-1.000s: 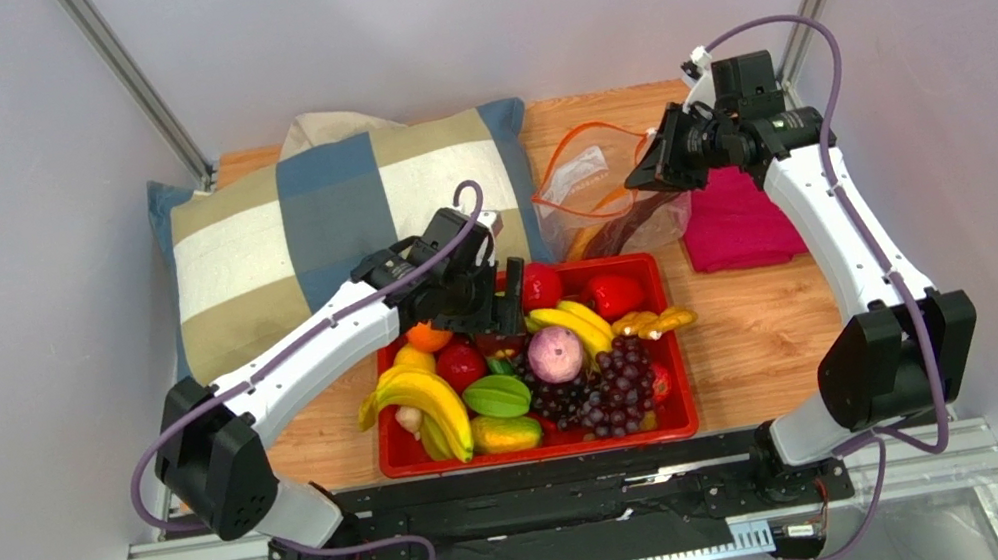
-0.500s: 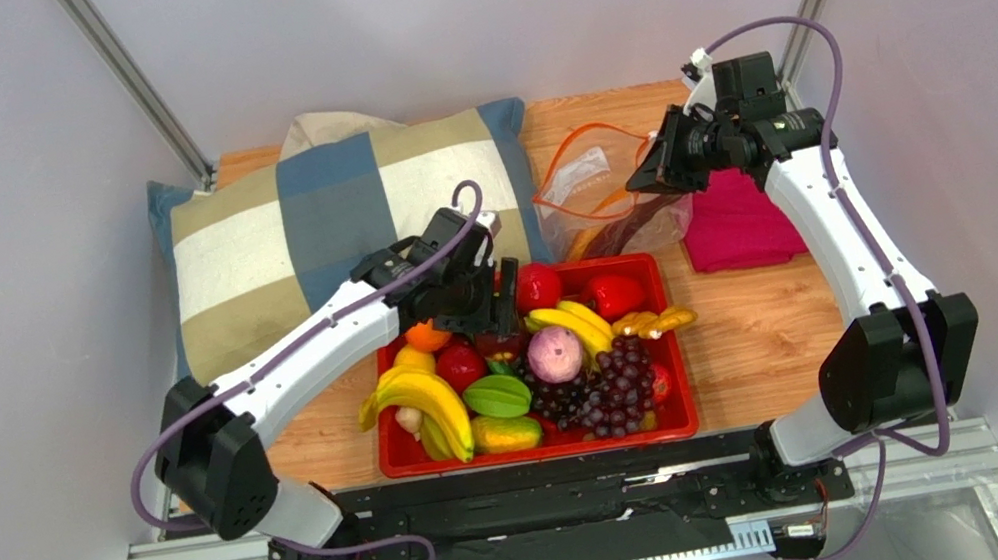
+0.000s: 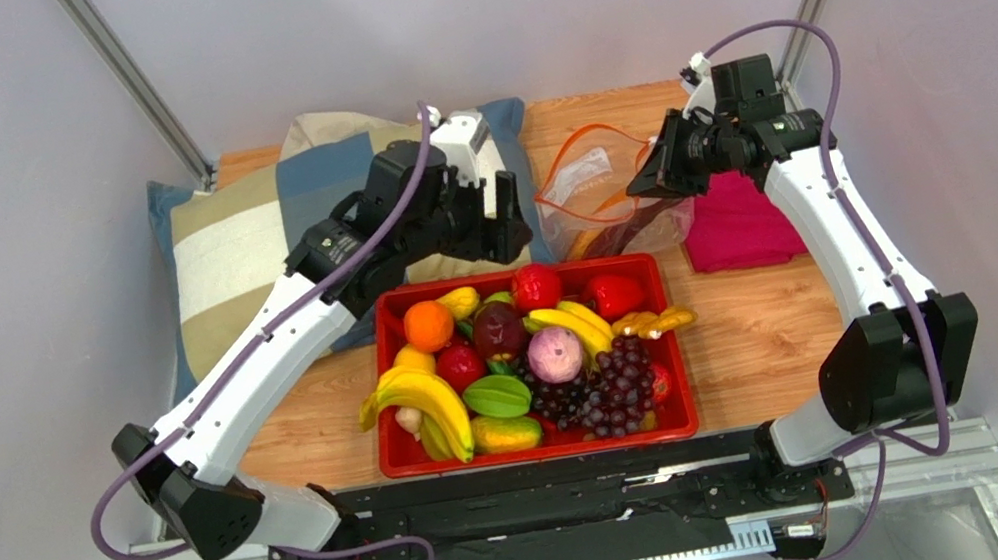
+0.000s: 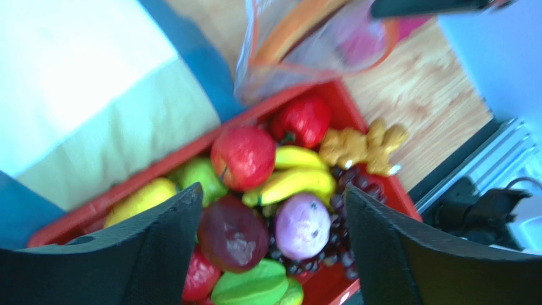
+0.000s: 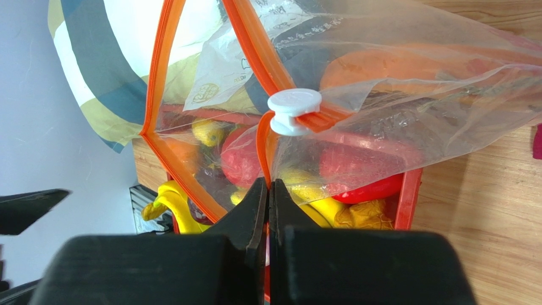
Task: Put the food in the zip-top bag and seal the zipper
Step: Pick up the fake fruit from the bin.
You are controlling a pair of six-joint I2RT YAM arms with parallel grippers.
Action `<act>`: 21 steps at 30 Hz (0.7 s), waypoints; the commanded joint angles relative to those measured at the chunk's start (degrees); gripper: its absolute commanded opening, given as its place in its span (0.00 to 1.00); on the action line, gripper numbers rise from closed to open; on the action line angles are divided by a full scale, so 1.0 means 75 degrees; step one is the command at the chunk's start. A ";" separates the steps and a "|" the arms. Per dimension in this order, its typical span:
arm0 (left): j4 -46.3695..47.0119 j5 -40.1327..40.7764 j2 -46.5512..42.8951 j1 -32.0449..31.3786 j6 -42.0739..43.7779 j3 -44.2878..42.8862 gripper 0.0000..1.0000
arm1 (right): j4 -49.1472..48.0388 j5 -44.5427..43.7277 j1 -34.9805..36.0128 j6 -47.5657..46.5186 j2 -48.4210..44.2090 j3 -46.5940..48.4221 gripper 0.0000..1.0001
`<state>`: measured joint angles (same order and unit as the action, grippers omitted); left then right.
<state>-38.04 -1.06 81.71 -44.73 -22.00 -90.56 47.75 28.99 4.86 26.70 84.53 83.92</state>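
Note:
The clear zip-top bag (image 3: 584, 187) stands open behind the red tray, its orange zipper (image 5: 191, 165) spread wide with a white slider (image 5: 293, 111) on it. My right gripper (image 3: 642, 183) is shut on the zipper strip and holds the mouth up; the shut jaws show in the right wrist view (image 5: 268, 185). A long orange-rimmed dark slice (image 3: 621, 225) lies inside the bag. My left gripper (image 3: 483, 237) is open and empty, raised above the tray's far edge, left of the bag. Between its fingers (image 4: 273, 190) I see the pink-purple onion (image 4: 302, 225), also in the top view (image 3: 556, 354).
The red tray (image 3: 684, 409) holds bananas (image 3: 422, 403), grapes (image 3: 612, 386), an orange (image 3: 428, 326), red apples, a dark maroon fruit (image 4: 233, 233) and ginger (image 4: 362, 146). A checked pillow (image 3: 256, 245) lies at the back left. A folded magenta cloth (image 3: 736, 222) lies right of the bag.
My left gripper has risen out of the tray and moved back towards the bag, open and empty. The right gripper has held the zipper still.

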 commanded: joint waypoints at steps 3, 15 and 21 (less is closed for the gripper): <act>-0.0612 -0.0374 -0.0570 -0.0106 -0.0137 0.1890 0.96 | 0.0102 0.0083 0.0066 -0.0185 -0.0209 0.0072 0.00; -0.0296 -0.0304 0.0566 -0.0282 -0.0653 0.2407 0.97 | 0.0056 0.0189 0.0067 -0.0079 -0.0033 -0.0080 0.00; -0.0131 0.0047 0.1022 -0.0282 -0.0735 0.2325 0.92 | 0.0091 0.0130 0.0078 -0.0103 -0.0115 -0.0068 0.00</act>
<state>-41.69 -2.22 87.83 -46.74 -26.15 -72.14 48.77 29.19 5.06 26.28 84.53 83.26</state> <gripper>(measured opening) 0.964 0.010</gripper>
